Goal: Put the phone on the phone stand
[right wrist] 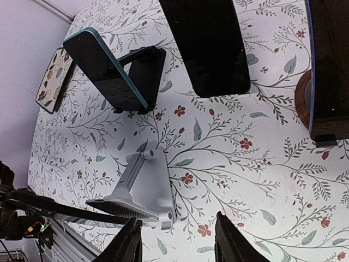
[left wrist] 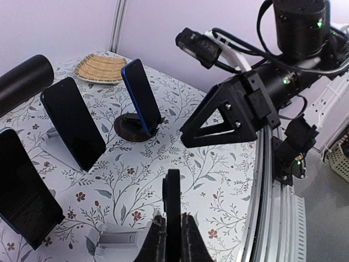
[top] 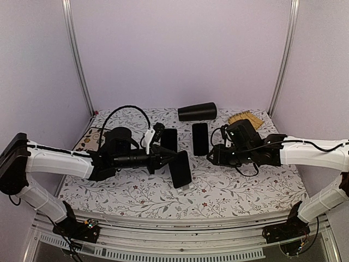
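My left gripper (top: 165, 160) is shut on a black phone (top: 180, 169) and holds it tilted just above a light grey phone stand (top: 186, 189) near the table's front middle. In the left wrist view the phone (left wrist: 173, 210) shows edge-on between the shut fingers (left wrist: 156, 240), with the stand (left wrist: 115, 240) low to the left of it. My right gripper (top: 211, 158) is open and empty to the right. In the right wrist view the stand (right wrist: 146, 185) lies between and beyond my open gripper (right wrist: 177, 243), and the phone's dark edge (right wrist: 60, 206) crosses at lower left.
Three other phones rest on stands behind: a teal-edged one (right wrist: 106, 71), a black one (right wrist: 210, 43), and a blue one on a round brown base (left wrist: 140, 98). A black cylinder (top: 197, 112) and a woven fan (top: 245, 118) lie at the back. A patterned card (top: 90, 139) lies at left.
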`<action>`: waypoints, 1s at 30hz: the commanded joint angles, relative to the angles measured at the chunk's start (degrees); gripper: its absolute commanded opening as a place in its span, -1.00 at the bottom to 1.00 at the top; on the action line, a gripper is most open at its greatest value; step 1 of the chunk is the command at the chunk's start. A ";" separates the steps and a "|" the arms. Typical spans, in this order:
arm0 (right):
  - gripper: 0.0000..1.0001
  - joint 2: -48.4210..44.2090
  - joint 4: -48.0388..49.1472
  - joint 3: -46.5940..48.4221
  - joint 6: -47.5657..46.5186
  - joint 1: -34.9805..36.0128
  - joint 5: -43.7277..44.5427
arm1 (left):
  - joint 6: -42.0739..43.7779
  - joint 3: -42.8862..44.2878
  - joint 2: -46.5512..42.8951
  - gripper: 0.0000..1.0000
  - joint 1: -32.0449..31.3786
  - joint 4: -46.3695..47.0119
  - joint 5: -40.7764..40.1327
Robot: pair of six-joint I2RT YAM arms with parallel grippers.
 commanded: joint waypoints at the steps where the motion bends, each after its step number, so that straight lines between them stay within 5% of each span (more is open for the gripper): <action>1: -0.06 -2.11 -1.63 -0.79 -1.35 -0.66 0.64 | 0.39 2.47 2.56 -1.00 1.92 7.73 5.04; 19: -0.05 -1.11 -1.47 0.41 -2.93 -1.91 -0.83 | 1.10 3.88 9.20 -0.99 2.09 9.17 8.51; 30: -0.05 -0.47 -1.29 0.86 -3.21 -2.00 -1.23 | 2.27 2.97 9.92 -0.50 2.09 9.30 7.16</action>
